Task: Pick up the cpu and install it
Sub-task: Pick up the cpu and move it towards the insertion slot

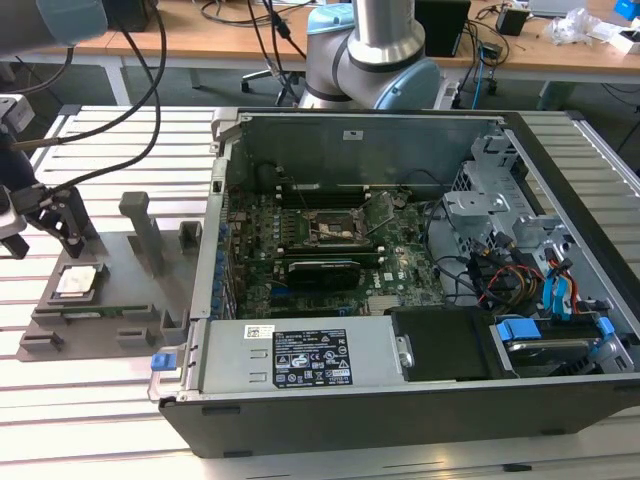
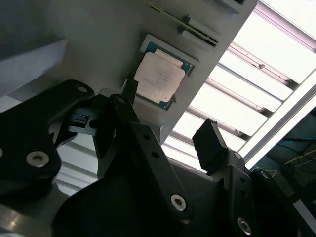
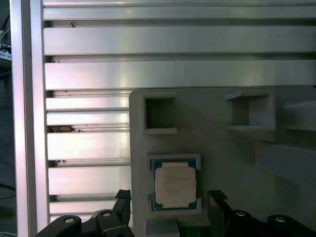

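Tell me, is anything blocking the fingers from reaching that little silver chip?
Nothing visible does. The cpu lies uncovered in its recess on the grey holder. The open fingers hang apart from it with only open air between, as both wrist views show.

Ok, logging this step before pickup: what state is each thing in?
cpu: lying flat in its recess on the grey holder, not gripped.
gripper: open, empty, close to the cpu.
computer case: side panel off, motherboard exposed.
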Controlling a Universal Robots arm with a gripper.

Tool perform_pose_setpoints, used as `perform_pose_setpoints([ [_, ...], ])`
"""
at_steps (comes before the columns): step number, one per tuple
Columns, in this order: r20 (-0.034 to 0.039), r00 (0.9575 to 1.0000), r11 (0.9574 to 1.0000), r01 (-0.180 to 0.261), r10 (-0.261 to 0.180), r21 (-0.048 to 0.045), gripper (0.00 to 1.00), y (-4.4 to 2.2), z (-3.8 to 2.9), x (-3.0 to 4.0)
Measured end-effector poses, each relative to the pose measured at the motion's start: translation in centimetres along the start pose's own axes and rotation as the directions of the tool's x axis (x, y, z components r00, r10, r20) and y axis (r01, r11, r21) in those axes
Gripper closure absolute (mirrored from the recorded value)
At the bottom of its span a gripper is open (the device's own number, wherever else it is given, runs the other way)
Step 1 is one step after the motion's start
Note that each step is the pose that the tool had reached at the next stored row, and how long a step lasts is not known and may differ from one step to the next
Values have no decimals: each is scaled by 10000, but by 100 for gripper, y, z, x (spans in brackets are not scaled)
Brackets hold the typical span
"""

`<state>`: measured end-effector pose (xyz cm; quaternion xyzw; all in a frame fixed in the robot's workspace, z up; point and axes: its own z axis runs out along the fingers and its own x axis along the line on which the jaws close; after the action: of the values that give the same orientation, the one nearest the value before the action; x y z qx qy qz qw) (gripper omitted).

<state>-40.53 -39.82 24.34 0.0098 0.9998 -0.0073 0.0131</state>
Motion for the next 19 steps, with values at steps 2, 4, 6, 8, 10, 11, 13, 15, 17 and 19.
perform_pose_setpoints([
  [2, 4, 9999, 9999, 122, -122, 103, 28, 2, 22, -16],
  [4, 6, 9997, 9997, 236, -236, 102, 28, 3, 36, -36],
  [6, 7, 9996, 9995, 290, -290, 100, 28, 3, 43, -43],
  [8, 5, 9995, 9994, 331, -332, 100, 28, 3, 49, -47],
  [10, 8, 9992, 9991, 409, -409, 97, 28, 3, 72, -56],
  [11, 8, 9991, 9990, 435, -435, 97, 28, 4, 81, -58],
  [13, 8, 9989, 9988, 471, -471, 96, 28, 4, 93, -62],
  [15, 9, 9987, 9987, 508, -509, 95, 28, 4, 109, -65],
  [17, 8, 9986, 9986, 526, -526, 95, 28, 4, 120, -65],
  [19, 9, 9986, 9986, 528, -528, 94, 28, 5, 146, -65],
])
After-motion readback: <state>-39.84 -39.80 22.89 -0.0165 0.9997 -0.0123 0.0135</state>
